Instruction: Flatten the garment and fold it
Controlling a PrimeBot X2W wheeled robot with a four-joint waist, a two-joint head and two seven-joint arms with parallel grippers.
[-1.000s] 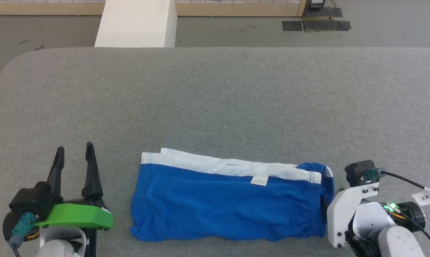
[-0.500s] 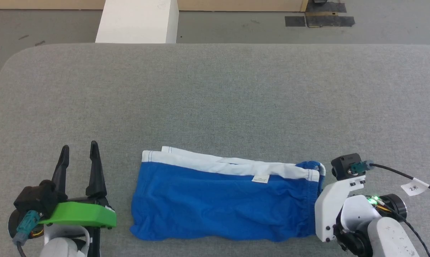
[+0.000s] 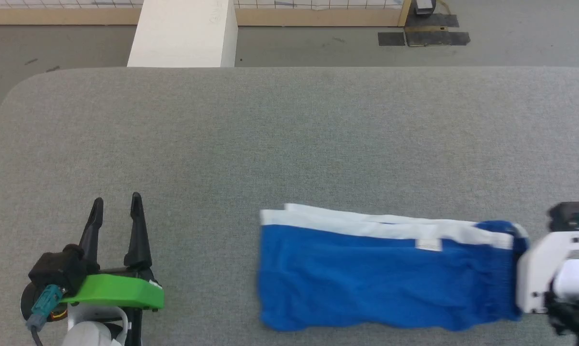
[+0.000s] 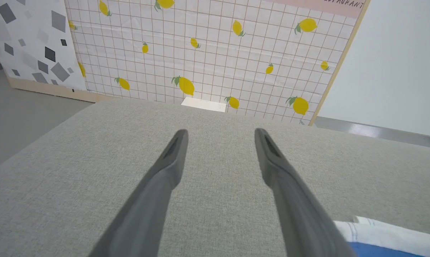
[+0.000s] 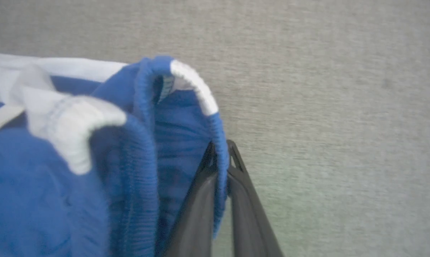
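You have 1 garment [image 3: 385, 283] on 1 table [image 3: 270, 134]: right gripper [image 5: 221, 150] pinches its end, left gripper [image 3: 116, 199] stands spread.

A grey cloth-covered table [image 3: 289, 134] takes up most of the view. The garment [image 3: 385, 283] lies flat at about 4 o'clock, its long side running 9 to 3 o'clock. Its white waistband [image 3: 390, 227] runs along the 12 o'clock edge, with a small white label [image 3: 428, 245] just below. The right arm's white bracket [image 3: 534, 269] touches the garment's 3 o'clock end, its fingers hidden. At 8 o'clock the left hand [image 3: 116, 198] rests well apart from the cloth, fingers spread and pointing to 12 o'clock. Beyond the table, a white block [image 3: 183, 33] stands at 11 o'clock on the grey floor [image 3: 54, 43].
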